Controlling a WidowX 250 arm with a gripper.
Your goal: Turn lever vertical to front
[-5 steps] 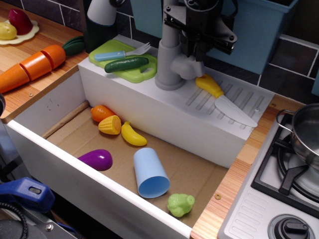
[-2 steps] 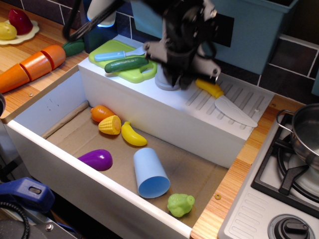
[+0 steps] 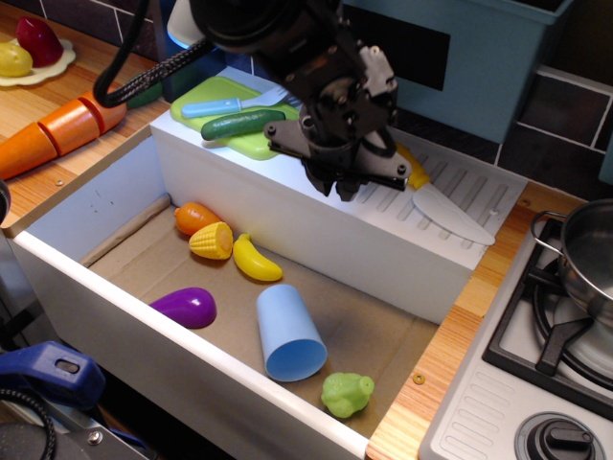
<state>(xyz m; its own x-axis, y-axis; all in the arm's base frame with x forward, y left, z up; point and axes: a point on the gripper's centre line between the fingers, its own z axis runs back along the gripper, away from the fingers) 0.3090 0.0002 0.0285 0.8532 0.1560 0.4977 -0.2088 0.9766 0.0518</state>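
turning the lever well means a steady sweep toward the frame's lower edge. left of centre lies the green board (image 3: 251, 142); at upper centre the hand (image 3: 347, 178) hides the lever, its grip probably closed, though i cannot tell.

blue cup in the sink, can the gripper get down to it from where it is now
Probably yes. The blue cup lies on its side on the sink floor with open space above it and the banana, eggplant and green toy nearby. The gripper sits up over the ledge, so it would have to come forward and down.
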